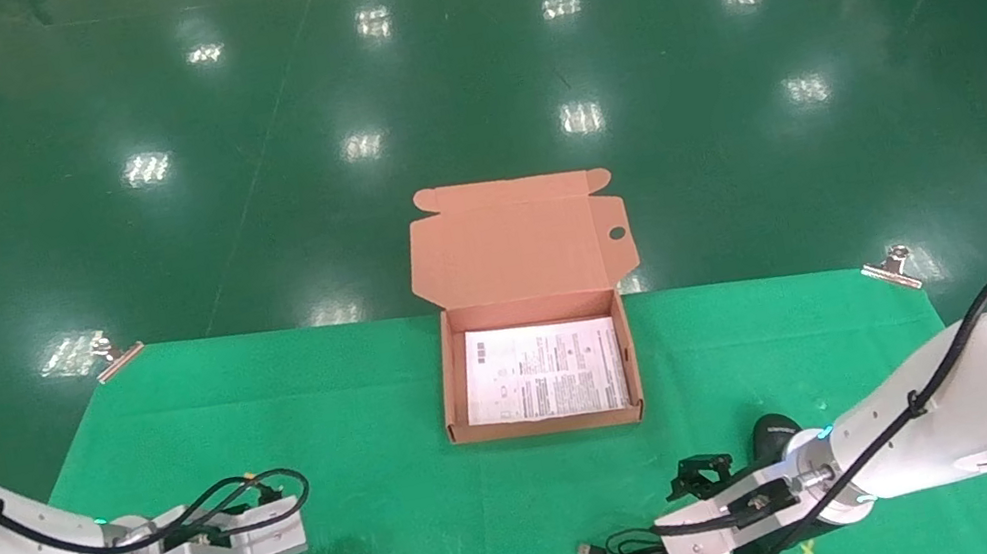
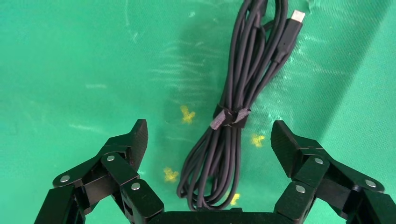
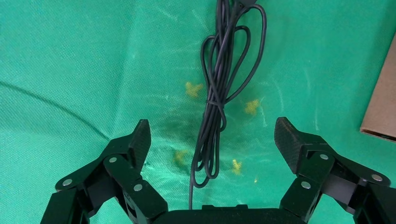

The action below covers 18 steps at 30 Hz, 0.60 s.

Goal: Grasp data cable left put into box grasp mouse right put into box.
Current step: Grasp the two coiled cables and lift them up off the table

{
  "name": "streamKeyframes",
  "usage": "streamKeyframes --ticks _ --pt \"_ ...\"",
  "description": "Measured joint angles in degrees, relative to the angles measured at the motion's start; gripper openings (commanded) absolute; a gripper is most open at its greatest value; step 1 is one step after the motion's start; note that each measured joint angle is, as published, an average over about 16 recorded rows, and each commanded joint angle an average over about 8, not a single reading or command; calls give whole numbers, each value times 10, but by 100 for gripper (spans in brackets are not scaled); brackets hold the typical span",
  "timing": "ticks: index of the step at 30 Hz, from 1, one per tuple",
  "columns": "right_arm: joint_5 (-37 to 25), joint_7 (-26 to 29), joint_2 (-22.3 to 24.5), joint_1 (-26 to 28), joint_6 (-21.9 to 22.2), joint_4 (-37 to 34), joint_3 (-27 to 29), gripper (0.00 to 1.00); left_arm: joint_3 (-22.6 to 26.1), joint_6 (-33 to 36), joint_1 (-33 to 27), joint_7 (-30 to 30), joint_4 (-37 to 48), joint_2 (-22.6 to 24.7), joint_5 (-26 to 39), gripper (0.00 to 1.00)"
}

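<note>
Left gripper [image 2: 208,135] hangs low over the green cloth [image 1: 396,416] at the near left, fingers [image 2: 135,137] spread wide to either side of the data cable [image 2: 238,107], holding nothing. The cable lies in a long bundle bound by a strap [image 2: 229,117]. At centre, toward the far edge, the box [image 1: 548,425] stands open with a printed sheet [image 1: 543,372] inside. Right gripper [image 3: 210,135], near right, is equally wide and empty above the mouse's coiled cord [image 3: 217,98]; the mouse [image 1: 771,433] lies beside it.
</note>
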Motion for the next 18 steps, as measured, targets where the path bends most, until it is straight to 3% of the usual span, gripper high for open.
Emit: streamKeyframes --ticks 18 --pt "0 1 2 0 -3 5 0 0 1 3 1 -1 -8 -2 1 0"
